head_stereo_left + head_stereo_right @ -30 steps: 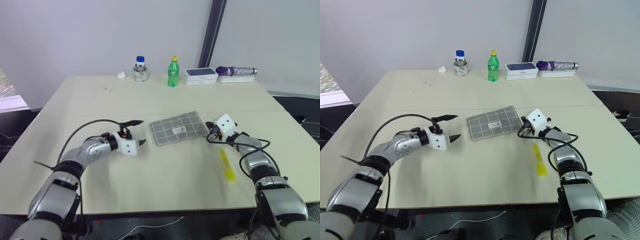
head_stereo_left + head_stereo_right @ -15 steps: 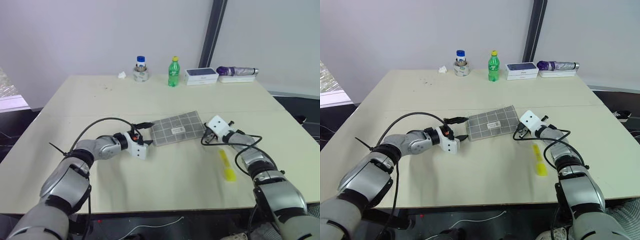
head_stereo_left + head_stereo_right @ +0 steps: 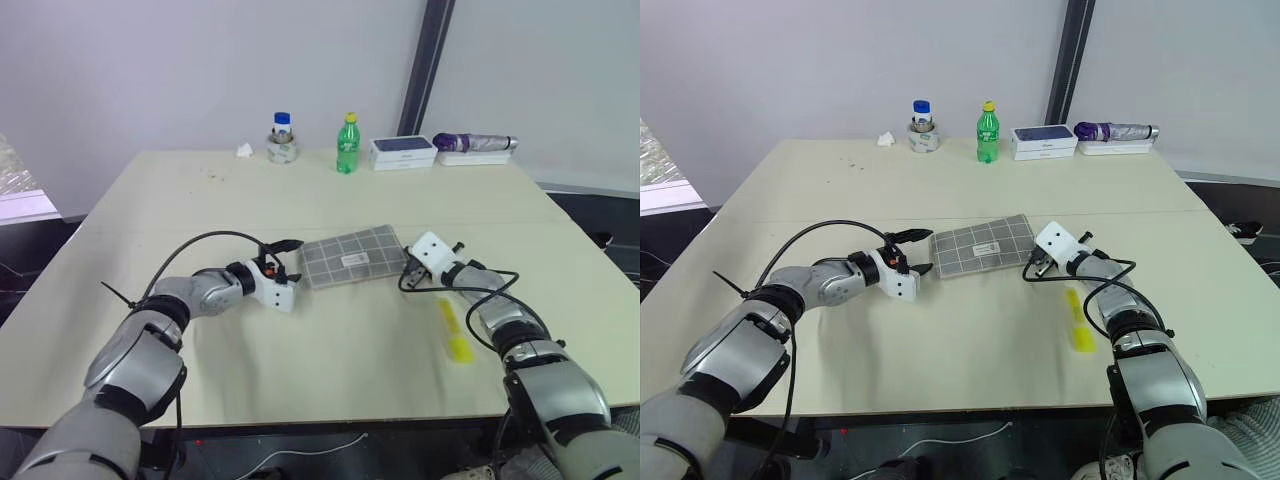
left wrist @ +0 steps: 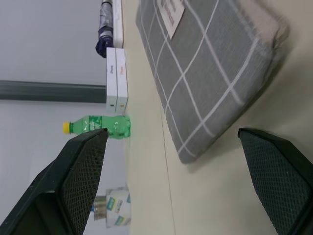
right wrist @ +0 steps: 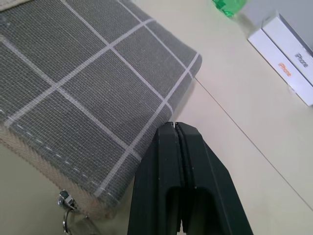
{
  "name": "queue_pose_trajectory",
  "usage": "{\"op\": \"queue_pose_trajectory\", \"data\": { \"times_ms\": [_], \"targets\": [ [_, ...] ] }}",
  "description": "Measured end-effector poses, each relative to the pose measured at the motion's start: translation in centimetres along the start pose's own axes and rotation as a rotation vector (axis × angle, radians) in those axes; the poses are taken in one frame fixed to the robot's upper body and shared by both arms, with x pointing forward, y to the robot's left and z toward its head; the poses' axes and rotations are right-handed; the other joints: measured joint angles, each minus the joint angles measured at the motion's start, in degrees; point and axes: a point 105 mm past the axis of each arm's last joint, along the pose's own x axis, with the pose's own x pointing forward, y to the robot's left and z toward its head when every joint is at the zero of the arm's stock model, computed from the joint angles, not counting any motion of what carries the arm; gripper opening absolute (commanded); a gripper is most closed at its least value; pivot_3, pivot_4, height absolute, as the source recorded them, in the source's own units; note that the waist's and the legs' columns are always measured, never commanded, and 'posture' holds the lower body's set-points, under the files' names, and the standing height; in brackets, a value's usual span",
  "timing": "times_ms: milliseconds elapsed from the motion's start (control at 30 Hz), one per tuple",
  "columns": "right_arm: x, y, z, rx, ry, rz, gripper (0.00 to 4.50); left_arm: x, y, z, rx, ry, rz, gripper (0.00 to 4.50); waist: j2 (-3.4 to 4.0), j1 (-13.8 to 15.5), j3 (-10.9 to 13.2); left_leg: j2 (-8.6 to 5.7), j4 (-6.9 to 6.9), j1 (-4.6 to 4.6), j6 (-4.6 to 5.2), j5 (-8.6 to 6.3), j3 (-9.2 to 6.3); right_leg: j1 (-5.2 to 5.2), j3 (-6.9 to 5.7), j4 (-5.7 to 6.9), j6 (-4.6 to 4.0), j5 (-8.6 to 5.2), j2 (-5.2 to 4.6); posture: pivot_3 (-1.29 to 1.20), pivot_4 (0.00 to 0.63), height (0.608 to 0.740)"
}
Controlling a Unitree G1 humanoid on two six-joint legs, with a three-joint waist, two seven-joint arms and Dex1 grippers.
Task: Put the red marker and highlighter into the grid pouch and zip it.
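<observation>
Listing from the robot's left: left gripper [image 3: 287,262], black fingers spread wide, well above the table [image 3: 200,200], its tips just beside the near-left corner of the grid pouch [image 3: 355,257]; they do not touch the fabric. Grid pouch, grey with white lines and a small white label patch, lying flat at mid-table; its contents cannot be seen. In the right wrist view a metal zipper pull [image 5: 66,215] shows at the pouch's seam, partly cut off by the frame edge. Right gripper [image 3: 1030,270], fingers pressed together with nothing between them, at the pouch's right end. Highlighter [image 3: 455,329], yellow, lying on the table apart from the pouch, just beside the right forearm. Along the far edge: jar [image 3: 281,140], green bottle [image 3: 346,144], white boxes [image 3: 402,151], folded purple umbrella [image 3: 474,142].
</observation>
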Motion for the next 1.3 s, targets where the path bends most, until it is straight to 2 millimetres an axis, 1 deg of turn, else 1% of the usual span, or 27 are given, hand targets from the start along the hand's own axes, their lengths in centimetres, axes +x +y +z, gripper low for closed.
{"op": "queue_pose_trajectory", "data": {
  "times_ms": [133,300,467,567,633,667,700,800,833,1000,1100,1267,1300],
  "targets": [
    [0.1,-0.2,0.2,-0.002,-0.005,-0.009,0.04,0.4,-0.1,0.8,-0.011,-0.036,-0.001,4.5,0.0,0.03,0.0,-0.01,0.02,0.0,0.0,0.0,-0.03,0.02,-0.01,0.0,0.0,0.0,0.0,0.0,0.15,0.74],
    [0.1,-0.1,0.3,-0.004,-0.006,-0.004,0.04,1.5,0.1,1.7,-0.018,-0.064,-0.009,4.5,0.0,0.02,0.0,-0.02,0.06,0.0,0.0,0.0,-0.03,0.04,-0.02,0.01,0.0,0.0,0.0,0.0,0.15,0.74],
    [0.2,0.0,0.3,-0.004,-0.007,-0.003,0.04,1.9,0.1,2.0,-0.03,-0.064,-0.017,4.5,0.0,-0.01,0.0,-0.02,0.07,0.0,0.0,0.0,-0.04,0.04,-0.02,0.02,0.0,0.0,0.0,0.0,0.15,0.74],
    [0.2,0.0,0.3,-0.004,-0.007,-0.002,0.0,2.2,-0.3,2.0,-0.056,-0.059,-0.053,3.65,0.0,0.03,0.0,-0.02,0.09,0.0,0.0,0.0,-0.05,0.07,-0.04,0.02,0.0,0.0,0.01,0.0,0.15,0.74],
    [0.2,0.0,0.3,-0.004,-0.007,-0.001,0.0,2.3,-0.8,2.3,-0.077,-0.062,-0.088,2.66,0.0,-0.03,0.0,-0.02,0.1,0.0,0.0,0.0,-0.05,0.06,-0.04,0.01,0.0,0.0,0.01,0.0,0.15,0.74],
    [0.2,0.0,0.3,-0.004,-0.007,0.0,0.0,2.2,-1.1,2.3,-0.093,-0.064,-0.106,2.0,0.0,-0.12,0.0,-0.02,0.09,0.0,0.0,0.0,-0.05,0.04,-0.04,0.02,0.0,0.0,0.01,0.0,0.15,0.74],
    [0.2,0.0,0.3,-0.004,-0.007,0.0,0.0,2.2,-1.4,2.4,-0.1,-0.065,-0.115,1.57,0.0,-0.18,0.0,-0.02,0.08,0.0,0.0,0.0,-0.05,0.03,-0.04,0.02,0.0,0.0,0.01,0.0,0.15,0.74],
    [0.1,0.0,0.3,-0.003,-0.007,0.003,0.0,2.1,-0.3,2.1,-0.128,-0.06,-0.074,0.11,0.01,-0.18,-0.01,-0.01,0.1,0.03,0.0,0.0,-0.05,0.07,-0.04,0.03,0.0,0.0,0.01,0.0,0.15,0.74],
    [0.1,0.1,0.3,-0.003,-0.007,0.004,0.0,2.1,-0.2,2.1,-0.134,-0.059,-0.068,0.04,0.01,-0.15,-0.01,-0.01,0.11,0.03,0.0,0.0,-0.06,0.09,-0.04,0.03,0.0,0.0,0.01,0.0,0.15,0.74],
    [0.2,0.2,0.3,0.003,-0.011,0.015,0.0,2.0,0.0,1.9,-0.176,-0.054,-0.071,0.04,0.01,-0.21,-0.01,-0.01,0.15,0.02,0.0,0.0,-0.07,0.08,-0.04,0.04,0.0,0.0,0.02,0.0,0.15,0.74],
    [0.2,0.1,0.7,0.003,-0.026,0.019,0.0,1.3,-0.1,1.7,-0.221,-0.055,-0.054,0.04,0.01,-0.38,-0.01,0.0,0.13,0.02,0.0,0.0,-0.06,0.05,-0.03,0.04,0.0,0.0,0.02,0.0,0.15,0.74],
    [-0.1,-0.8,3.1,0.049,-0.141,-0.005,0.0,-0.8,0.1,1.3,-0.283,-0.084,-0.01,0.04,0.01,-0.51,-0.01,0.06,0.07,0.01,-0.01,0.0,-0.05,0.0,-0.02,0.04,0.0,0.0,0.03,0.0,0.15,0.74],
    [-0.4,-1.1,3.5,0.084,-0.172,-0.009,0.25,-1.3,0.3,1.1,-0.298,-0.083,0.009,0.01,0.01,-0.46,-0.01,0.06,0.07,-0.01,-0.01,0.0,-0.05,0.0,-0.02,0.03,0.0,0.0,0.03,0.0,0.15,0.74]
  ]
}}
